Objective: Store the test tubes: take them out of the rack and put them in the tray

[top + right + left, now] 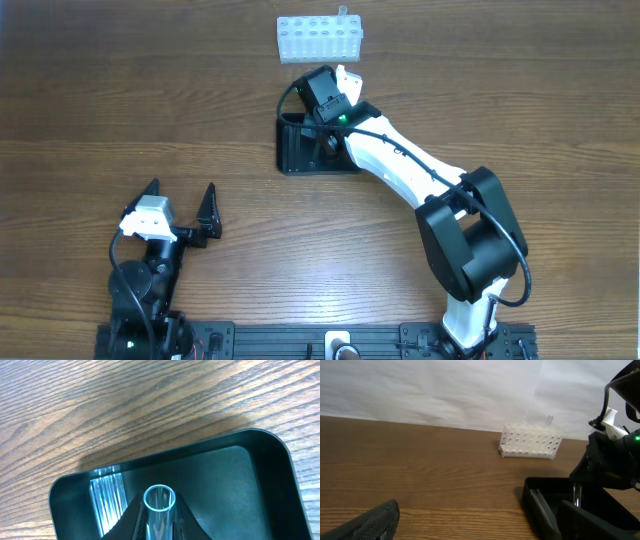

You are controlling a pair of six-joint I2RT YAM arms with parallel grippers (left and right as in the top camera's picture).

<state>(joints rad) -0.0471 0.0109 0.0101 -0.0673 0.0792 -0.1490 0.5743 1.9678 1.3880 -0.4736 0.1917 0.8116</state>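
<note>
Light falls bright and even from above on my table (pixel 120 90), leaving only faint, soft-edged shadows. In my right wrist view a broad, soft shadow lies on the wood just past the tray (pixel 272 467). Its glossy black floor shows a dull sheen, and the rim of the test tube (pixel 160 498) glints. The white rack (pixel 530 442) nearly washes into the bright wall (pixel 420 390).

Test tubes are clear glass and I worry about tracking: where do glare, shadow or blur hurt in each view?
Right wrist view: the rim of the held test tube is crisp, the tubes lying in the tray gleam in streaks, soft shadow falls on the table. Left wrist view: the rack blends into the pale backdrop. Top view: even light, rack whitish.
</note>
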